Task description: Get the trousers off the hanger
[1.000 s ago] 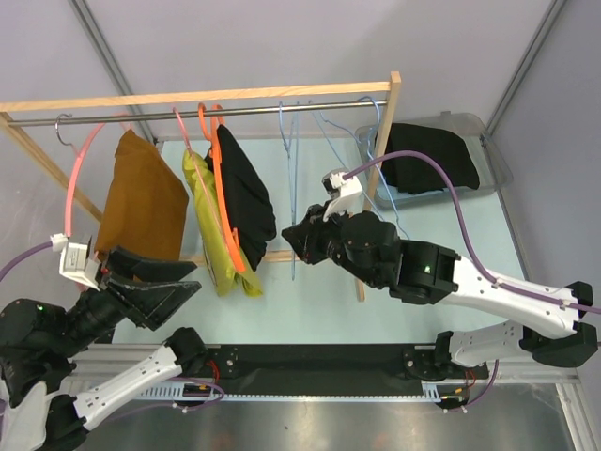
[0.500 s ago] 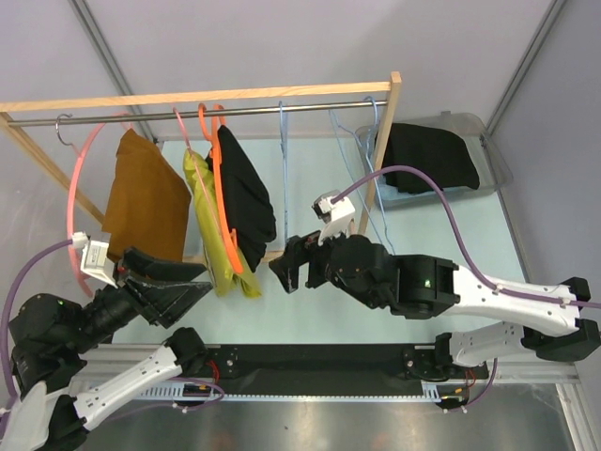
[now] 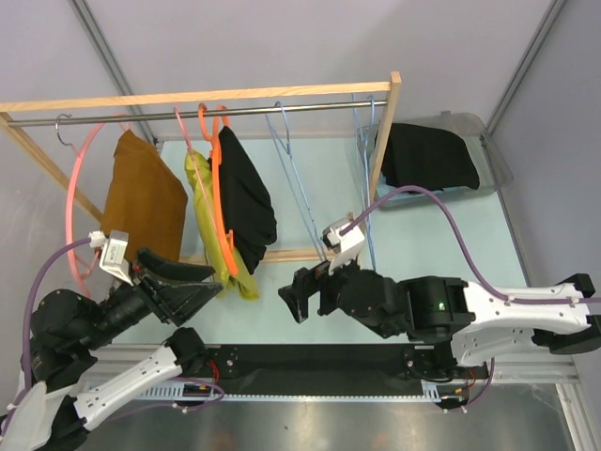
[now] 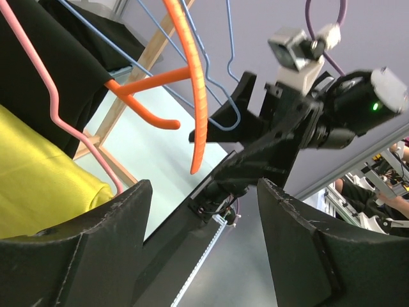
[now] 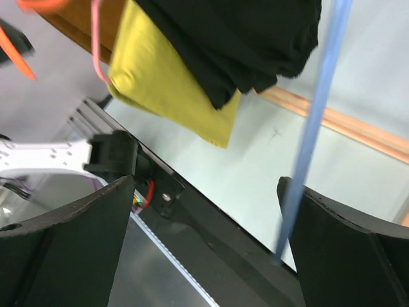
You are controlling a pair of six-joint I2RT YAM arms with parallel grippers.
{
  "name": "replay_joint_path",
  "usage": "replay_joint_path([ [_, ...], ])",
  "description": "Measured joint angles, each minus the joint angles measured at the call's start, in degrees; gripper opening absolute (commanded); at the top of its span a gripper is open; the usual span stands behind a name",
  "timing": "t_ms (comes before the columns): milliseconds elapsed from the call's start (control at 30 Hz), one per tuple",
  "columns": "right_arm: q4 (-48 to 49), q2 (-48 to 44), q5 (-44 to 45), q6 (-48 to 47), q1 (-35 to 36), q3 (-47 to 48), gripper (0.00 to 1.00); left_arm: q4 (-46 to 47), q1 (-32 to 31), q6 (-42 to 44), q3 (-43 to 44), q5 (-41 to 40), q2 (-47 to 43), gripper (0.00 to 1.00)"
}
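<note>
Hanging high over the table, left gripper [image 3: 212, 280] and right gripper [image 3: 295, 295] both gape wide, nothing held. They flank the black trousers [image 3: 246, 193] draped over the orange hanger [image 3: 223, 216] on the rail [image 3: 282, 109], the right one backing away after letting go of a blue hanger. Bin [image 3: 498, 160] beyond looks like the drop spot.
</note>
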Motion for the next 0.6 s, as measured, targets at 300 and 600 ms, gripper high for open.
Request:
replay_joint_path([
  [300,6.27,-4.26,2.67,1.42,3.78,-14.60,1.00,0.07,0.00,-0.92,-2.69,0.00,-1.64,0.72],
  [600,25.40,-6.03,5.75,0.44,6.49,-32.35,1.00,0.35,0.00,-4.00,-10.36,0.02,-5.40,0.74],
])
